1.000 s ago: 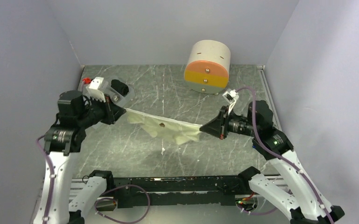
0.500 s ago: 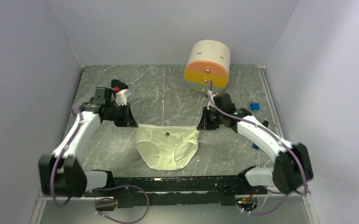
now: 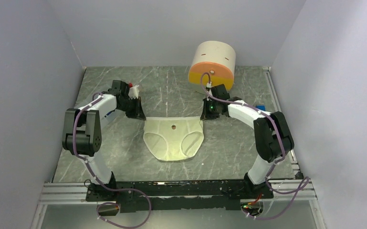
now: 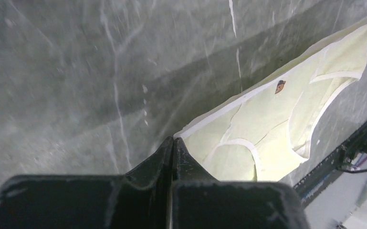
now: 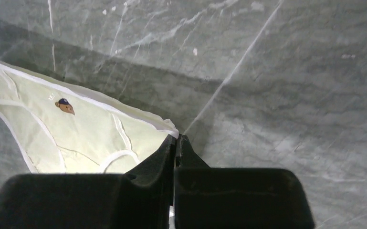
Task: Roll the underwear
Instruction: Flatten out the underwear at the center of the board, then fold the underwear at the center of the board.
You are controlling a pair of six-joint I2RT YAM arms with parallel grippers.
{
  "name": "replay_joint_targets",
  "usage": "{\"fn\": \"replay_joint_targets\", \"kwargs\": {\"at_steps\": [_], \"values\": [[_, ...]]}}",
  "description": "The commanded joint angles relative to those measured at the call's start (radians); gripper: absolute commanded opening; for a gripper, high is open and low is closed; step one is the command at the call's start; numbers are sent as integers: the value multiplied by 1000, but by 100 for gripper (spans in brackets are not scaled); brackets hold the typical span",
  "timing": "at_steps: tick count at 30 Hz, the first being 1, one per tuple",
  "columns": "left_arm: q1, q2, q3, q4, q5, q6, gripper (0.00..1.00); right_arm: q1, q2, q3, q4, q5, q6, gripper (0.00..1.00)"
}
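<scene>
The pale cream-yellow underwear (image 3: 173, 139) lies spread flat on the marble table (image 3: 119, 152), waistband toward the back, with a small brown emblem under the band. My left gripper (image 3: 141, 116) is shut on the left waistband corner. My right gripper (image 3: 203, 117) is shut on the right corner. In the left wrist view the closed tips (image 4: 173, 140) pinch the corner of the underwear (image 4: 267, 124). The right wrist view has the same underwear (image 5: 76, 129) running left from my shut gripper (image 5: 177, 137). The waistband is taut between the two grippers.
A cream cylinder (image 3: 213, 61) with an orange and yellow face stands at the back right, just behind the right gripper. A small blue thing (image 3: 261, 106) shows by the table's right edge. Grey walls close in three sides.
One second ago the underwear hung bunched between the two raised grippers. It has since been lowered, spread flat and drawn toward the back as both arms stretched forward.
</scene>
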Motion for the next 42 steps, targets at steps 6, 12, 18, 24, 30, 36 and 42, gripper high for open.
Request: {"fn": "replay_joint_targets", "kwargs": {"at_steps": [6,12,18,24,30,36,42], "values": [[-2,103,120,6,-54,88,23,-8,54,111,-9,47,-75,15],[-2,18,96,23,-111,23,49,-2,-45,124,-81,42,-38,34],[-2,-152,-71,105,-76,-97,52,2,-87,54,-99,-19,2,34],[-2,-344,-278,190,-96,-222,58,135,-149,-26,-4,-30,105,31],[-1,-415,-454,361,-69,-403,60,305,-120,31,52,163,182,31],[-1,-378,-524,512,-77,-577,59,344,-13,155,44,189,190,32],[-1,-301,-548,592,-108,-614,57,379,96,273,26,188,193,32]]}}
